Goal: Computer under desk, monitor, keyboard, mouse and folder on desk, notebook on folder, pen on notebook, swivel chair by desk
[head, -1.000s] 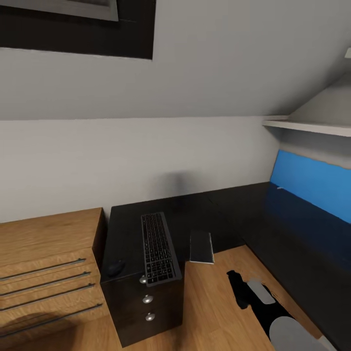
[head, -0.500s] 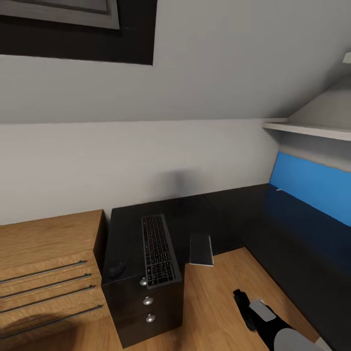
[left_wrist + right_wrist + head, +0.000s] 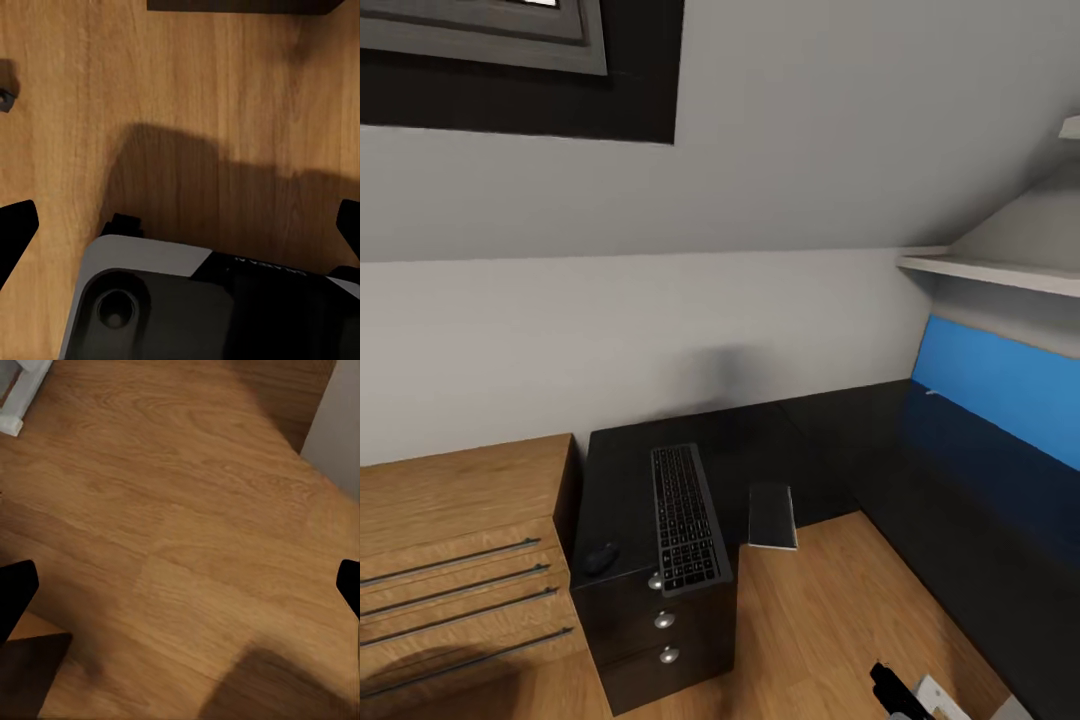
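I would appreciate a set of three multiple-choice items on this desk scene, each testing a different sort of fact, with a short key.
1. Where does the mouse lie?
A. on the desk beside the keyboard
B. on the wooden floor
C. on the white shelf

2. How many round knobs show on the black drawer unit?
A. one
B. three
C. five

3. How does the notebook sit?
A. flat at the desk's front edge, jutting over it
B. standing upright against the wall
C. tucked under the keyboard

Key: 1 A, the mouse rests on the black top alongside the keyboard. 2 B, three knobs run down its front. 3 A, its near end overhangs the floor.
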Available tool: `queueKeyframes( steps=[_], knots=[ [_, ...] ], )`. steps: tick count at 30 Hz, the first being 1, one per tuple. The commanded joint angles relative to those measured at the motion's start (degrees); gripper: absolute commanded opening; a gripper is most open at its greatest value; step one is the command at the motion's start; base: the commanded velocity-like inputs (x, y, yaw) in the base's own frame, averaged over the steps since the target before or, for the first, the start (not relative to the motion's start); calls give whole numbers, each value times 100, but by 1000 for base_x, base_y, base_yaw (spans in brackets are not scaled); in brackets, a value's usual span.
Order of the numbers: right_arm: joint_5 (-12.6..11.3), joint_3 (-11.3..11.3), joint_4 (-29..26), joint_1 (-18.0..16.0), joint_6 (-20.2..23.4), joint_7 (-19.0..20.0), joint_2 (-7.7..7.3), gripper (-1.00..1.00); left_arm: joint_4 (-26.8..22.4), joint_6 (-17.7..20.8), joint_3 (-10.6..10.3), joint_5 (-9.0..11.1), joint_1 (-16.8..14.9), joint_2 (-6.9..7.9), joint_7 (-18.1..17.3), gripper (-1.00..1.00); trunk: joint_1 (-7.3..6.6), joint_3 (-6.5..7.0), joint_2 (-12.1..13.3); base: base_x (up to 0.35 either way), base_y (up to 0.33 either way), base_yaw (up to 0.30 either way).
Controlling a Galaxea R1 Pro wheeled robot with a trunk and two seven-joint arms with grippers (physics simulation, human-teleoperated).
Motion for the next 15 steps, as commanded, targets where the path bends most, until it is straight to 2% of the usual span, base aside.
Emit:
queueKeyframes(
  steps=[1,7,8,10,11,15],
  knots=[
    [191,12,22,46,-67,93,4,100,-15,7,-39,41,-5,7,50,100,-22,11,36,0,0,0],
    [825,20,36,210,-152,390,53,100,-15,-82,-61,40,-5,-17,49,100,-154,119,277,0,0,0],
    [1108,21,35,270,-208,464,85,100,-15,-205,-73,34,-5,-56,51,100,-176,137,317,0,0,0],
    [1375,21,35,317,-283,520,107,100,-15,-335,-83,28,-5,-100,53,100,-220,173,397,0,0,0],
    [1667,22,36,349,-397,570,122,100,-15,-484,-104,11,-5,-142,58,100,-242,191,437,0,0,0],
    [2238,22,45,391,-654,659,149,100,-15,-770,-155,-60,-5,-188,67,100,-329,263,598,0,0,0]
  ],
)
